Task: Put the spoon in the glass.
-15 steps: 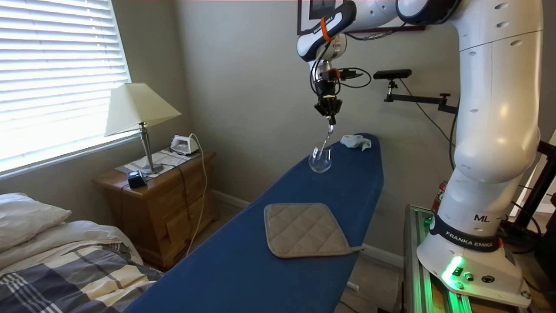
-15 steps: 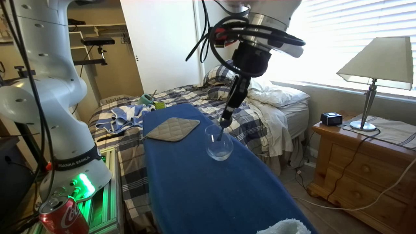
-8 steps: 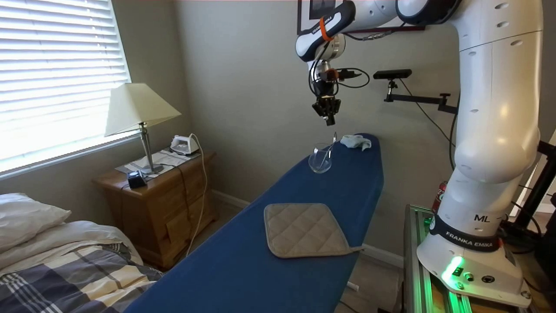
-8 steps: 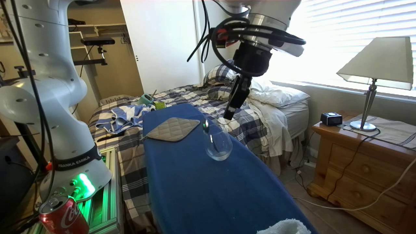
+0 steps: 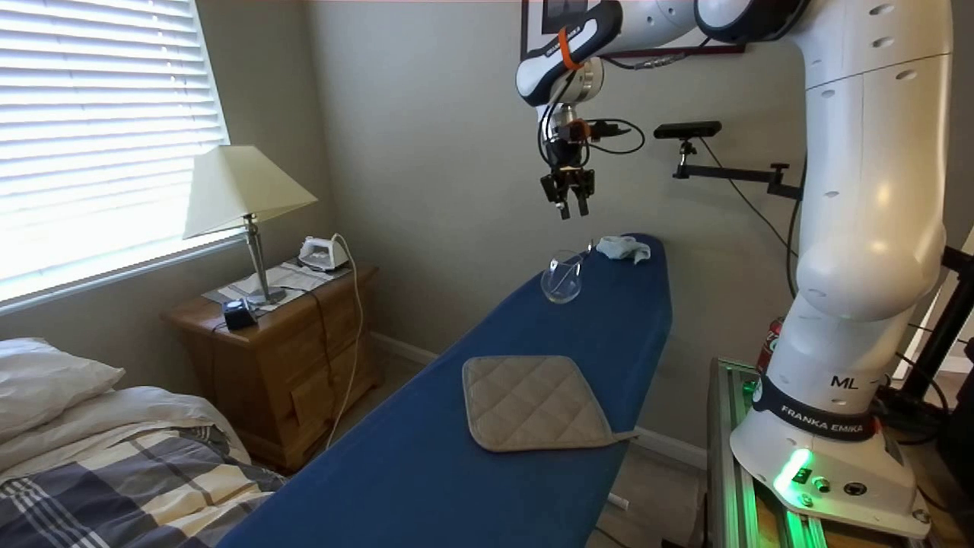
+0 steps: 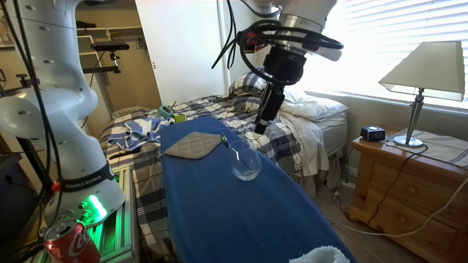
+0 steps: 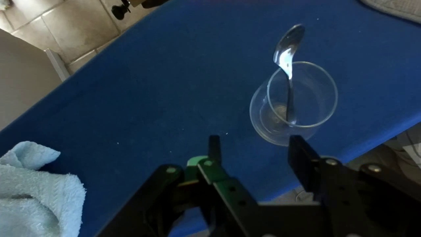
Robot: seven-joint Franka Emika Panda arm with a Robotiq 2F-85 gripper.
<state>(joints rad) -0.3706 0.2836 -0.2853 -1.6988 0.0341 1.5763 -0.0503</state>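
A clear round glass [image 7: 310, 102] stands upright on the blue board. The silver spoon [image 7: 290, 46] has its handle inside it and slants against the rim, its bowl sticking out above. Both exterior views show the spoon [image 6: 224, 138] leaning out of the glass [image 6: 246, 170]; the same glass [image 5: 561, 283] is at the board's far end in an exterior view. Above it hangs my gripper [image 5: 575, 214], pointing down. In the wrist view the gripper [image 7: 256, 138] is open, its fingers apart with nothing between them, clear of both spoon and glass.
A grey quilted pad [image 5: 536, 403] lies on the blue ironing board [image 5: 426, 457]. A white cloth [image 7: 39, 194] rests near the board's narrow end. Beside the board are a bed [image 6: 219, 109] and a wooden nightstand [image 5: 289, 342] with a lamp [image 5: 247, 190].
The gripper has let go of the spoon, opened and moved a little sideways. The spoon has tipped over sideways against the rim; the glass has hardly moved.
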